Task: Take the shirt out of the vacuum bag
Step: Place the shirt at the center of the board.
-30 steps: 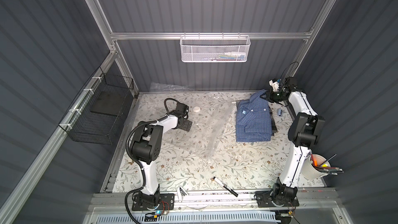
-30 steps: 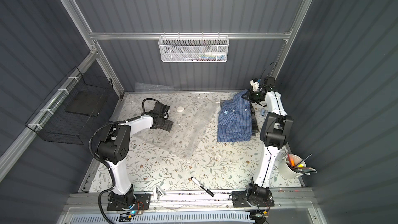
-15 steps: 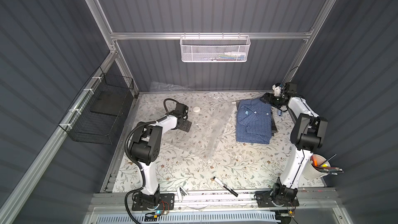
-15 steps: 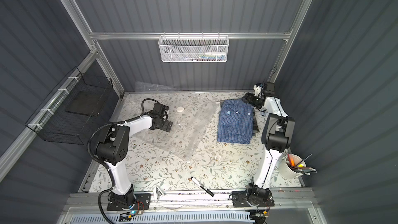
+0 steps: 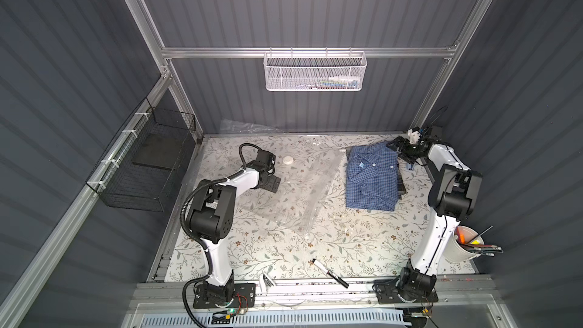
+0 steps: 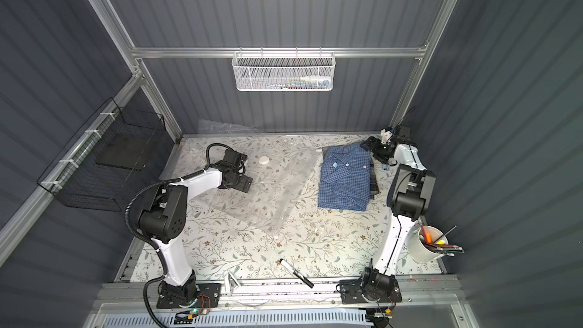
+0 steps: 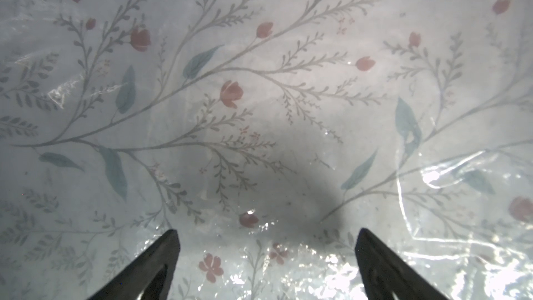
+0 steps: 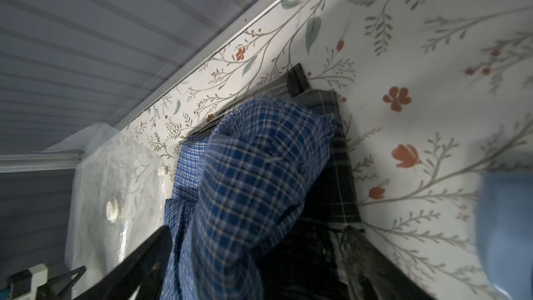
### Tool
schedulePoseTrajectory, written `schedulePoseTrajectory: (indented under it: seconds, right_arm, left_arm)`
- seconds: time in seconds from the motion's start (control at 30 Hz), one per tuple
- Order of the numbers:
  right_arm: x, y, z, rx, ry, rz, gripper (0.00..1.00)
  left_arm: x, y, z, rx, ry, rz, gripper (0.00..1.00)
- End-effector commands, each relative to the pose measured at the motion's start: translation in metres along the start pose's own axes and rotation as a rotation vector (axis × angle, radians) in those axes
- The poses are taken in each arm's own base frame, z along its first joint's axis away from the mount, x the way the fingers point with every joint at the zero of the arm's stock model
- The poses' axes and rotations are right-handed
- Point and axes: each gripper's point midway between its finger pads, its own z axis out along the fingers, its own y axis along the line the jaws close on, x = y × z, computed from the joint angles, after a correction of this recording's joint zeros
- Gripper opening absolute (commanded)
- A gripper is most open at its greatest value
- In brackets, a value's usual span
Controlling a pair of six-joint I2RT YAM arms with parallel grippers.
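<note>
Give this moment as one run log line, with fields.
shirt: out, beside vacuum bag | left gripper: open | right gripper: open at shirt

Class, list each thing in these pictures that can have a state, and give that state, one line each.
vacuum bag, empty, lying flat.
shirt, folded, out of the bag, lying beside it.
left gripper, open, over the bag, holding nothing.
right gripper, open, jaws either side of a fold of the shirt.
marker, lying flat.
white cup, upright.
</note>
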Motion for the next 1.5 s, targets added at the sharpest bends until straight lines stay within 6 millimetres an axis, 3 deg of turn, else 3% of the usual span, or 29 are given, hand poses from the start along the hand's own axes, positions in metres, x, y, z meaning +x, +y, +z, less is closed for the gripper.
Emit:
schedulePoseTrajectory:
  seconds: [0.0,0.13,0.47,0.6,0.87,1.17,1.3,1.47]
  right_arm:
    - [-0.005,0.032,-0.014,-0.095,0.003,0.063,0.91]
    - [-0.015,0.039,-0.016,-0.101,-0.007,0.094,0.91]
    - [-0.021,0.017,0.018,-0.084,0.02,0.19,0.89]
    - [-0.028,0.022,0.024,-0.114,0.008,0.197,0.83]
    - [-0.033,0.029,0.034,-0.177,0.013,0.197,0.57]
    - [-0.043,0.079,0.011,-0.389,-0.02,0.101,0.26]
    - [-0.05,0.103,-0.007,-0.462,-0.04,0.035,0.19]
    - [-0.056,0.122,-0.015,-0.574,-0.04,-0.029,0.18]
  left_arm:
    - [-0.014,0.006,-0.015,0.005,-0.024,-0.019,0.97]
    - [-0.016,0.005,-0.013,0.011,-0.02,-0.016,0.97]
    - [-0.005,0.006,-0.011,0.02,0.003,-0.023,0.97]
    - [-0.008,0.008,-0.013,0.015,0.001,-0.024,0.97]
    - [-0.002,0.008,-0.009,0.014,0.023,-0.026,0.97]
    - [0.003,0.01,-0.01,0.002,0.035,-0.02,0.96]
    - [0.002,0.011,-0.01,0.001,0.033,-0.02,0.96]
    - [0.002,0.011,-0.01,0.003,0.031,-0.02,0.96]
